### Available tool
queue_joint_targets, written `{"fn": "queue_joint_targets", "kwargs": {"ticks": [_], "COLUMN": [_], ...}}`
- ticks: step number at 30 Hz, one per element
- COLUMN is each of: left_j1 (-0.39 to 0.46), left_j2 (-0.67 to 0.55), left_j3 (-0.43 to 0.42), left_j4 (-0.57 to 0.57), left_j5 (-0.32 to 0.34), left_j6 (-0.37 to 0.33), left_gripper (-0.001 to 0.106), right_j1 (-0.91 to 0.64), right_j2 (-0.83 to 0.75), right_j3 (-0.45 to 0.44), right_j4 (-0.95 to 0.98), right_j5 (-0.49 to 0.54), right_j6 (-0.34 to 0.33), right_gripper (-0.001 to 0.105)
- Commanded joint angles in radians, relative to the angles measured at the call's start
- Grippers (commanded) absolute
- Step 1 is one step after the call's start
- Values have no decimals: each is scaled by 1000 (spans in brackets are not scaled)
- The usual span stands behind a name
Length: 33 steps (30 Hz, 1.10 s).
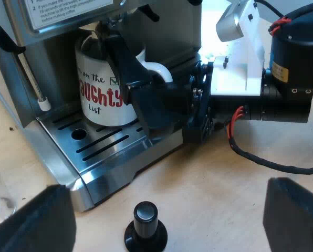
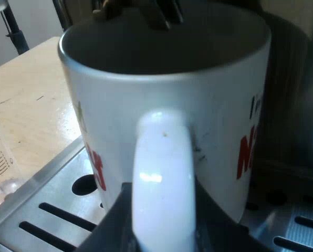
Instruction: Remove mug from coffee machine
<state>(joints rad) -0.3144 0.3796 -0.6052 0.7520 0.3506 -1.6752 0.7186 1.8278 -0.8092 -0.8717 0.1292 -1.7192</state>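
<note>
White mug (image 1: pixel 100 93), red lettering, upright on drip tray (image 1: pixel 114 157)

Tabletop (image 1: pixel 214 184): pale wood with a faint grain, matte; it is showing in both wrist views.

Dark specks (image 1: pixel 10 127): a few are lying on the wood, well apart from its open stretch, toward nine o'clock from it.

Wall (image 2: pixel 33 21): plain and pale grey-white; it is rising beyond the tabletop's far edge, at about twelve o'clock from the wood nearest it.

Glare (image 1: pixel 208 26): a bright white patch is burning out the far background, toward twelve o'clock from the open wood.

Light: soft and diffuse; it is laying blurred shadows on the wood.
</note>
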Motion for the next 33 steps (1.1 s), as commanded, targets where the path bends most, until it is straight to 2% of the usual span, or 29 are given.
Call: {"fn": "queue_joint_targets", "kwargs": {"ticks": [1,7,12,21,30,33], "left_j1": [-5,-5,-5,-5,-5,-5], "left_j2": [-1,-1,-1,-1,-1,-1], "left_j3": [-7,-7,-7,-7,-7,-7], "left_j4": [-9,56,56,57,57,57], "left_j5": [5,5,5,5,5,5], "left_j6": [-11,-11,-11,-11,-11,-11], "left_gripper": [87,87,87,87,87,87], "right_j1": [-7,-7,-7,-4,41,62], "right_j2": [-2,-2,-25,-77,-125,-147], "right_j3": [-8,-8,-8,1,80,113], "right_j4": [-9,-6,36,100,96,93], "right_j5": [3,3,3,8,10,38], "right_j6": [-5,-14,-58,-58,-58,-58], "right_gripper": [0,0,0,0,0,0]}}
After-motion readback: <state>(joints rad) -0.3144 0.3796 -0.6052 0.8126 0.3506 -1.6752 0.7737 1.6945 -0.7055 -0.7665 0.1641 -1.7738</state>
